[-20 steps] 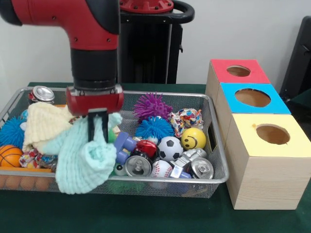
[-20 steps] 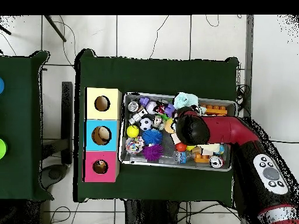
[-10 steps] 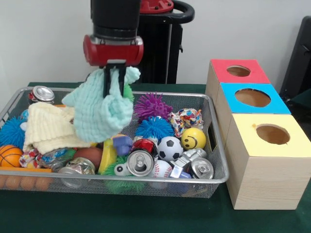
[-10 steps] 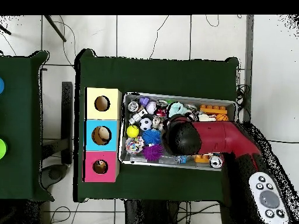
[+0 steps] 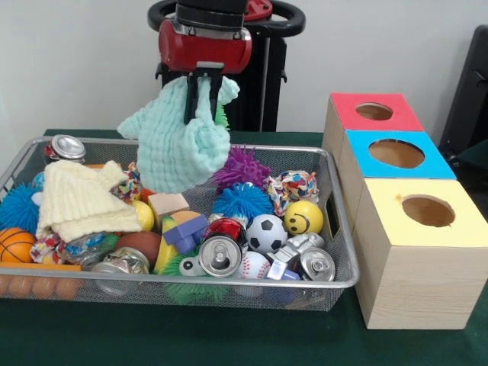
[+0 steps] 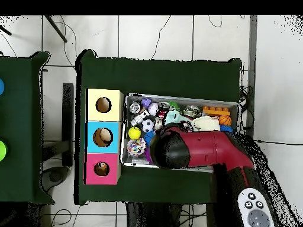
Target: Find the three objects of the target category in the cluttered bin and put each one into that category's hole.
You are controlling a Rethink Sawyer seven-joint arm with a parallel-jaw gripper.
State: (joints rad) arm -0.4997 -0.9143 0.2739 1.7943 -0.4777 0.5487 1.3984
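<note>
Mint-green knitted cloth [image 5: 181, 145] hangs limp and light above the wire bin [image 5: 335, 229], pinched at its top fold by the gripper [image 5: 204, 84] fingers, soft enough to sag and snag, so a bunched grip looks safest.

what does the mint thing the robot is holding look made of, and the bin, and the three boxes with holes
Mint cloth: soft waffle-knit fabric, matte; it droops in folds from the end effector.
Bin: metal wire mesh, see-through walls with a shiny rim.
Boxes: pale wood-grain sides, likely wood or laminate, with flat painted-looking red, blue and yellow tops.
</note>
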